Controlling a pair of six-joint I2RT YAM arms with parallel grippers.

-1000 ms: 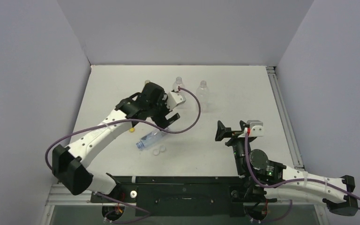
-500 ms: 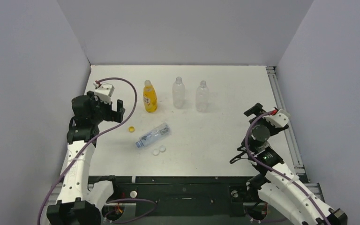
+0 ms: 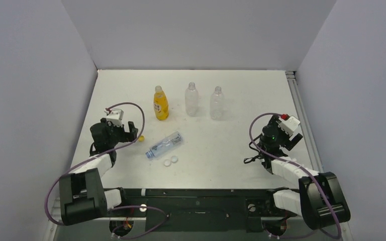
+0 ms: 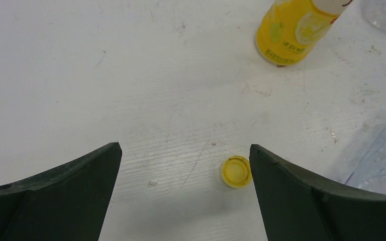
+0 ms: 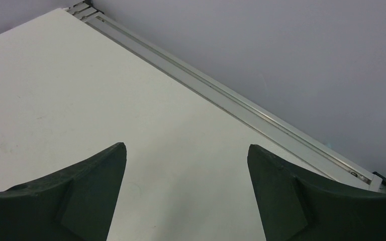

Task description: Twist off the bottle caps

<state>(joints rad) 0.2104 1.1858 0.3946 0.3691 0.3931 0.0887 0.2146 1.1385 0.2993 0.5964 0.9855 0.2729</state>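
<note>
On scuffed white tabletop (image 4: 130, 75), round yellow cap (image 4: 236, 171), perhaps plastic.

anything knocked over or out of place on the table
The short clear plastic bottle with a bluish label lies on its side, while the yellow-orange plastic bottle and two taller clear bottles stand upright. No spill shows.

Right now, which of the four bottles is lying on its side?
The clear bottle with the bluish label; the yellow bottle and two other clear bottles stand upright behind it.
</note>
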